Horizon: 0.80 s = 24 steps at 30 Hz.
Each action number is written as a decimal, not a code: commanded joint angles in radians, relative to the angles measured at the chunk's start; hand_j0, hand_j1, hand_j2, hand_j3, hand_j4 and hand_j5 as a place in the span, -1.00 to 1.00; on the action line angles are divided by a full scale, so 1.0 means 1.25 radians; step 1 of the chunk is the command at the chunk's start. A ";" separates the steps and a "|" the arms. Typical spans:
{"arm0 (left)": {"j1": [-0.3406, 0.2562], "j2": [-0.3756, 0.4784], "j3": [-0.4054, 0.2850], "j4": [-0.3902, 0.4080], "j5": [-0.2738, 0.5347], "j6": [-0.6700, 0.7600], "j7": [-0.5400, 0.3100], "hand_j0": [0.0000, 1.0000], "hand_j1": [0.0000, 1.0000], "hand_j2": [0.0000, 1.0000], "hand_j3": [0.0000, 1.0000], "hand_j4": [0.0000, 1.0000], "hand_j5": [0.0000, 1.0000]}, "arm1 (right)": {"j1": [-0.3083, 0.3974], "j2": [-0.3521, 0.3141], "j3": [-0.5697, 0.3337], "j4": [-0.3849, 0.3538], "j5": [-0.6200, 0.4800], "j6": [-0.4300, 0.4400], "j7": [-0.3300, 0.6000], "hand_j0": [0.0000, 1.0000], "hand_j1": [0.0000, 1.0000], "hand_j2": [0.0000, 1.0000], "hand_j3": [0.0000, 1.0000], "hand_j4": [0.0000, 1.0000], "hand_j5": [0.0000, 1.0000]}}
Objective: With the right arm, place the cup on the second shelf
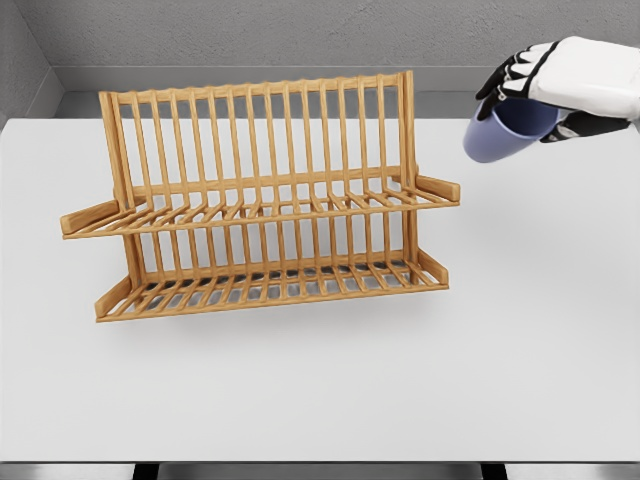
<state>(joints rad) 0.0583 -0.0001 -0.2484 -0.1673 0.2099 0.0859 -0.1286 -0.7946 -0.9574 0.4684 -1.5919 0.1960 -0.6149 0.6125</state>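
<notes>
One counter point(320, 400), white, carrying the rack alone; it fills most of your head view.

One dish rack point(258, 200), slatted wood, two tiers with a tall slatted back. The upper shelf point(260, 215) ends in short side arms; the lower shelf point(270, 288) sits on the counter.

One right hand point(560, 85), white with black fingers, up and to the right of the rack, well apart from it. Its fingers are wrapped around the cup, holding it off the counter.

One cup point(500, 130), lavender, tilted with its base pointing down-left toward the rack's right post. It is in the air, touching nothing but the hand.

Zero left hands in view.

Hazards, as you should judge them:
- "Second shelf" is ambiguous here; pick the wrong tier and the task likely fails.
- The rack's right post and side arm stand between the cup and either shelf; coming straight in from the right risks knocking the rack askew.
- The shelves are slats with gaps; release the cup while tilted and it could tip, roll, or wedge between bars.
- Clearance beneath the upper shelf looks tight for hand plus cup.
</notes>
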 commanded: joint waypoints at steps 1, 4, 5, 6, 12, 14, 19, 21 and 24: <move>0.000 0.000 0.000 0.000 0.000 0.000 0.000 1.00 1.00 1.00 1.00 1.00 1.00 | 0.000 0.004 -0.002 -0.026 -0.005 0.003 -0.001 0.30 0.30 0.30 0.30 0.30 0.30; 0.000 0.000 0.000 0.000 0.000 0.000 0.000 1.00 1.00 1.00 1.00 1.00 1.00 | 0.000 0.007 0.003 -0.073 -0.003 0.003 -0.001 0.30 0.30 0.30 0.30 0.30 0.30; 0.000 0.000 0.000 0.000 0.000 0.000 0.000 1.00 1.00 1.00 1.00 1.00 1.00 | 0.000 0.009 0.007 -0.089 -0.003 0.003 -0.001 0.30 0.30 0.30 0.30 0.30 0.30; 0.000 0.000 0.000 0.000 0.000 0.000 0.000 1.00 1.00 1.00 1.00 1.00 1.00 | 0.000 0.010 0.009 -0.096 -0.003 0.003 -0.001 0.30 0.30 0.30 0.30 0.30 0.30; 0.000 0.000 0.000 0.000 0.000 0.000 0.000 1.00 1.00 1.00 1.00 1.00 1.00 | -0.004 0.030 0.012 -0.128 -0.003 0.003 -0.001 0.30 0.30 0.30 0.30 0.30 0.30; 0.000 0.000 0.000 0.000 0.000 0.000 0.000 1.00 1.00 1.00 1.00 1.00 1.00 | -0.012 0.033 0.023 -0.128 -0.003 0.003 -0.001 0.30 0.30 0.30 0.30 0.30 0.30; 0.000 0.000 0.000 0.000 0.000 0.000 0.000 1.00 1.00 1.00 1.00 1.00 1.00 | -0.028 0.053 0.070 -0.128 -0.001 0.003 -0.001 0.30 0.30 0.30 0.30 0.30 0.30; 0.000 0.000 0.000 0.000 0.000 0.000 0.000 1.00 1.00 1.00 1.00 1.00 1.00 | -0.028 0.053 0.082 -0.128 0.000 0.003 -0.001 0.30 0.30 0.30 0.30 0.30 0.30; 0.000 0.000 0.000 0.000 0.000 0.000 0.000 1.00 1.00 1.00 1.00 1.00 1.00 | -0.028 0.057 0.087 -0.127 0.000 0.003 -0.001 0.30 0.30 0.30 0.30 0.30 0.30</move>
<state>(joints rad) 0.0583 -0.0001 -0.2484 -0.1673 0.2099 0.0859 -0.1286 -0.8299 -0.8891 0.5684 -1.7508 0.2010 -0.6138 0.6108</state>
